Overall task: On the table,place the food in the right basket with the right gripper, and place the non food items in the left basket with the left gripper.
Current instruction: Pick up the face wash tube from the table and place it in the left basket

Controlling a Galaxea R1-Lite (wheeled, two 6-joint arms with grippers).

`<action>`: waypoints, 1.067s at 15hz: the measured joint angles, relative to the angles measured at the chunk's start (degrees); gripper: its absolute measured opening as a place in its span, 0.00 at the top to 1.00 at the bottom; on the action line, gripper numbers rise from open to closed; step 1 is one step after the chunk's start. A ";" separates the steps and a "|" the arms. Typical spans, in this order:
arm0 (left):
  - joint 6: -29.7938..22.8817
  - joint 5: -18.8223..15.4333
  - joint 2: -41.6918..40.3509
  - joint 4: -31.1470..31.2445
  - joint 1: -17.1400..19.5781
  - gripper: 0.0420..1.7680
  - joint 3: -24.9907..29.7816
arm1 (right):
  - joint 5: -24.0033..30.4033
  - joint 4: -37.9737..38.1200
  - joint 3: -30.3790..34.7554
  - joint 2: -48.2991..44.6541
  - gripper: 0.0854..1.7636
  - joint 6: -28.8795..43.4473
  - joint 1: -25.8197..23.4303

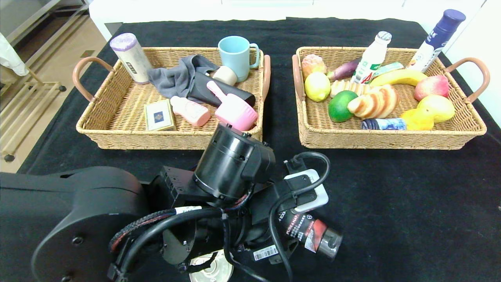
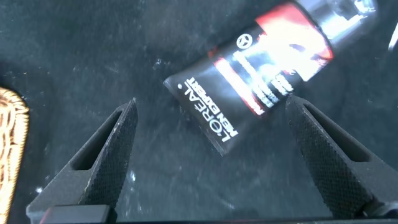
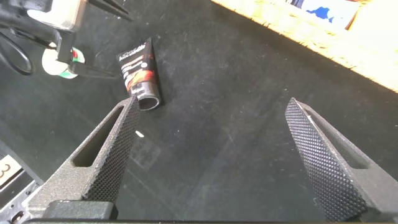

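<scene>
A black and red L'Oreal tube (image 1: 309,233) lies on the black tablecloth near the front, its cap pointing right. My left arm reaches over it. In the left wrist view my left gripper (image 2: 211,109) is open and just above the tube (image 2: 261,74), whose flat end lies between the fingers, untouched. My right gripper (image 3: 212,106) is open and empty over bare cloth, with the tube (image 3: 140,71) farther off beside it. The right gripper does not show in the head view. A round silver-topped tin (image 1: 209,272) lies partly hidden under my left arm.
The left basket (image 1: 117,137) holds a cup, a cloth, bottles, a small box and a pink brush. The right basket (image 1: 391,141) holds fruit, bread, a banana and bottles. Black cloth covers the table between and before the baskets.
</scene>
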 joint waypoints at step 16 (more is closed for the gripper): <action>0.33 -1.88 3.49 -8.70 -2.23 0.03 2.91 | 0.02 0.00 -0.54 -0.76 0.03 0.13 -0.89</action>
